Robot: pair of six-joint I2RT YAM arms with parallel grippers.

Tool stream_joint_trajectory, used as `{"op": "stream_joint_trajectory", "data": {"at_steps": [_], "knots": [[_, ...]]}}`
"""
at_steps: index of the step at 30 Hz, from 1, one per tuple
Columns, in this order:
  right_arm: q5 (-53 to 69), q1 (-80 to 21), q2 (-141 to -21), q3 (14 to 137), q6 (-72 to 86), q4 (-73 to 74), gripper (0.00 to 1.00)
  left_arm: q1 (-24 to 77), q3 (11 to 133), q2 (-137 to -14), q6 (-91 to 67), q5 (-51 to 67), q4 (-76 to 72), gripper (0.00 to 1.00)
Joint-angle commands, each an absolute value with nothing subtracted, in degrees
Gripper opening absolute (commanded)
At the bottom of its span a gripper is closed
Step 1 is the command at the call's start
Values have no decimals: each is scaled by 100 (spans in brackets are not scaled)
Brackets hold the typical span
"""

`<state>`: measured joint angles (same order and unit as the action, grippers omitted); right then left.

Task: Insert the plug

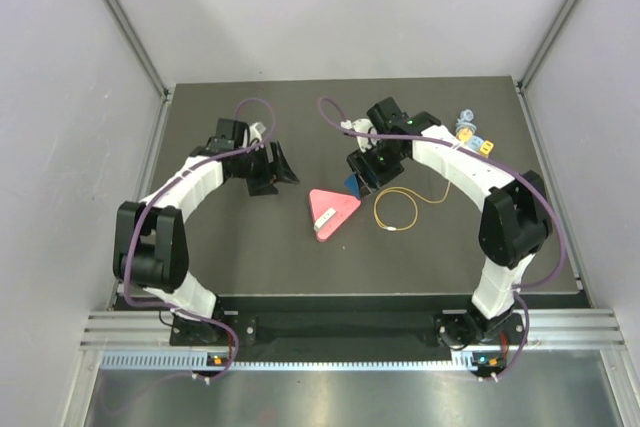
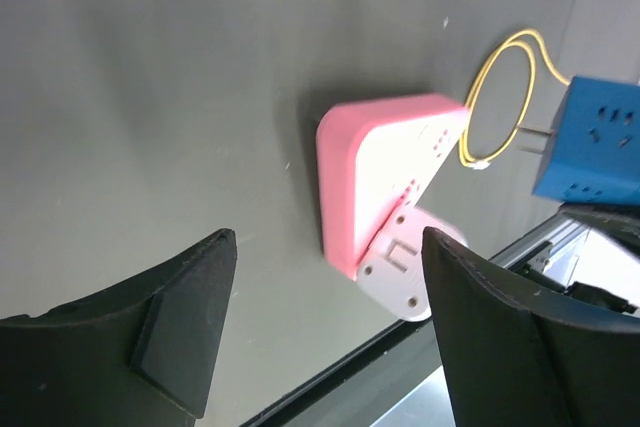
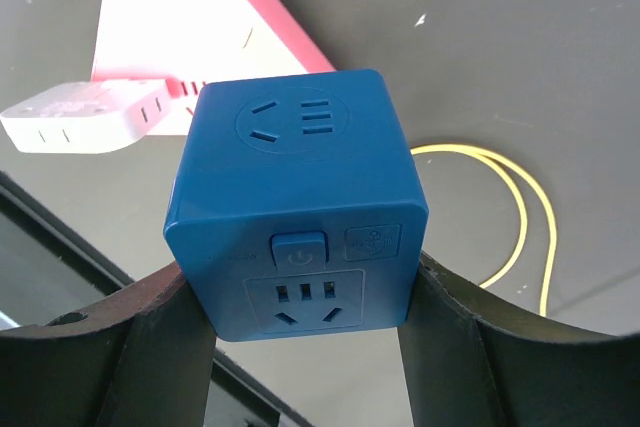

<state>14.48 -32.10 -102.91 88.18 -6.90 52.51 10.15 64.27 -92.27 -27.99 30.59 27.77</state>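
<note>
The left gripper (image 2: 326, 267) gapes wide and empty, while the right gripper (image 3: 305, 282) is clamped on a blue cube (image 3: 295, 197). The plug (image 1: 486, 147) is that blue cube. It looks light and rigid, so keep pinching its flat sides.

Left of the pink wedge (image 1: 332, 212) you have bare table (image 1: 230, 237) and an open way in; your left gripper (image 2: 326, 247) faces the wedge from that side, jaws spread with nothing between them. Just past the wedge's far right corner, the blue cube (image 3: 295, 187) clamped in your right gripper (image 3: 305, 287) blocks that approach. Right of the wedge, a yellow cable (image 1: 397, 209) loops across the surface.
</note>
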Motion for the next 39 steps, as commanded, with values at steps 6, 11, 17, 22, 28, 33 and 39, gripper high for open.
{"op": "stream_joint_trajectory", "data": {"at_steps": [6,11,17,22,28,33,39], "knots": [[1468,-3217,-10134,9009,-519,5405,0,905,5862,-8762,-2549,3163,2303,80],[1231,-3418,-10256,8948,-299,5221,0,896,5801,-8824,-2619,3515,2118,80],[870,-3726,-10344,8851,-194,4949,0,896,5766,-8781,-2505,3524,2188,80],[730,-3814,-10511,8860,-97,4895,0,896,5739,-8710,-2470,3480,2188,80],[668,-3893,-10477,8553,-35,4676,0,888,5748,-8719,-2452,3287,2285,81],[686,-3902,-10485,8517,132,4597,0,879,5783,-8763,-2452,3357,2277,81],[694,-3920,-10512,8473,141,4526,0,879,5783,-8771,-2452,3357,2276,81]]}}
